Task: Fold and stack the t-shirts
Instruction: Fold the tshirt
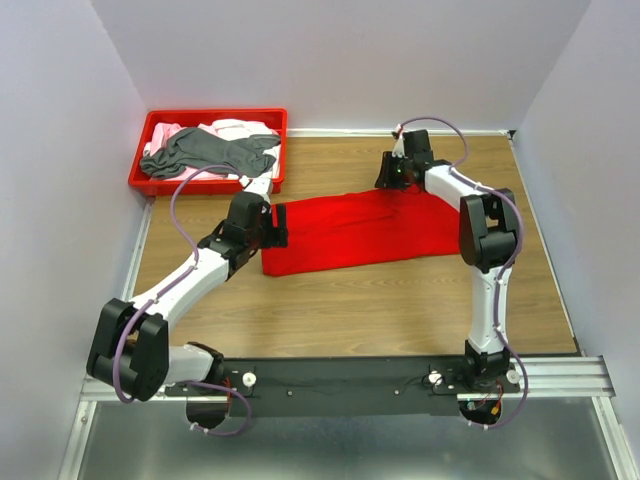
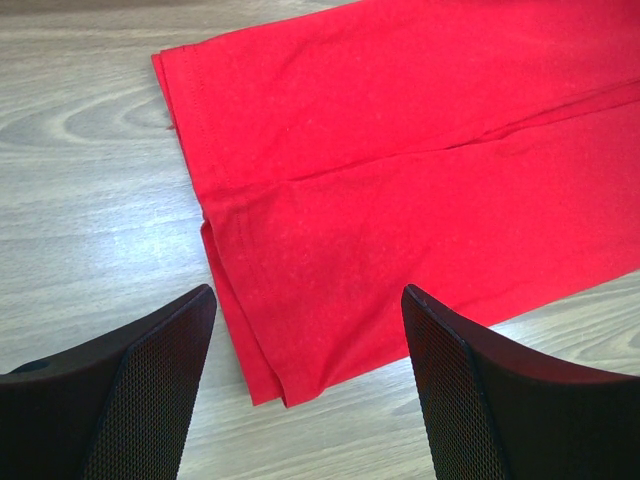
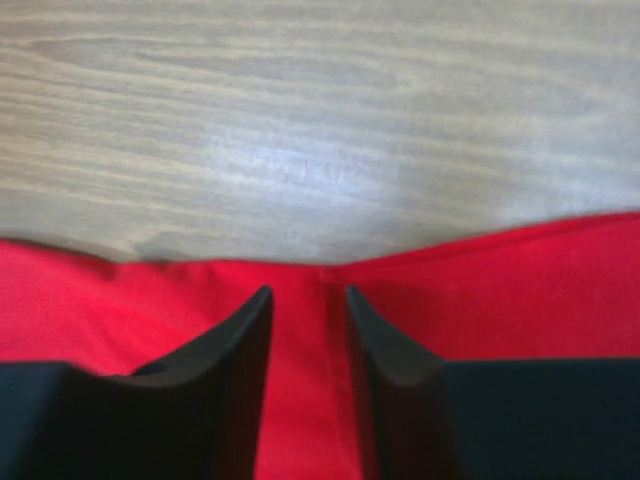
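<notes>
A bright red t-shirt (image 1: 350, 232) lies flat on the wooden table, folded into a long band. My left gripper (image 1: 275, 225) hovers over its left end, jaws wide open; the left wrist view has the cloth's folded corner (image 2: 270, 385) between the fingers (image 2: 160, 380), untouched by either. My right gripper (image 1: 397, 182) is low at the shirt's far edge. Its jaws (image 3: 309, 292) stand a little apart, with flat red cloth (image 3: 540, 290) showing in the narrow gap. A dark grey t-shirt (image 1: 210, 150) and a pale pink one (image 1: 235, 127) lie crumpled in the tray.
A red plastic tray (image 1: 210, 113) sits at the back left corner of the table. Pale walls close in the left, back and right sides. Bare wood (image 1: 380, 300) shows in front of the red shirt.
</notes>
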You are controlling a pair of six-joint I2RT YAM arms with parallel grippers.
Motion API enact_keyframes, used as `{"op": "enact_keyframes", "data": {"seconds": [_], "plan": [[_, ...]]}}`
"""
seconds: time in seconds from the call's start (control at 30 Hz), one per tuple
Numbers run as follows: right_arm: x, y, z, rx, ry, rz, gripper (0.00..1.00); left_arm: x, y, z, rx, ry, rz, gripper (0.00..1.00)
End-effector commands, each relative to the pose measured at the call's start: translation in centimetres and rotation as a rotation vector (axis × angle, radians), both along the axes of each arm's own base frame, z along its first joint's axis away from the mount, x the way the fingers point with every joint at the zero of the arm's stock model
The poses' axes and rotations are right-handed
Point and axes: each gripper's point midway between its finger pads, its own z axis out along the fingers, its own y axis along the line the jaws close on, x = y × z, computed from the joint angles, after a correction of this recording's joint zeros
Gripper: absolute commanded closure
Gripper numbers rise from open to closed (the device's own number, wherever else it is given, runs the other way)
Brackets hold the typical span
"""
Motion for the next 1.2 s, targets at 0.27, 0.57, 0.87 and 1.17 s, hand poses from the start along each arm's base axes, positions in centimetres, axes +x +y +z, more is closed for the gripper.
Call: {"op": "enact_keyframes", "data": {"seconds": [0.27, 0.57, 0.87, 1.17], "plan": [[-6.3, -10.3, 6.5, 0.067, 0.008, -0.415, 0.48, 1.8, -2.1, -0.3, 0.028, 0.073, -0.069, 0.17], [-15.0, -18.9, 3.4, 0.153, 0.131, -0.667, 0.50, 1.6, -2.9, -6.6, 0.114, 0.309, -0.107, 0.18], [-17.5, -23.6, 1.7, 0.189, 0.144, -0.858, 0.59, -2.7, -1.9, -9.5, 0.084, 0.418, -0.081, 0.18], [-19.9, -29.0, -3.4, 0.195, 0.213, -1.065, 0.71, -5.8, -0.1, -13.6, 0.094, 0.553, -0.035, 0.19]]}}
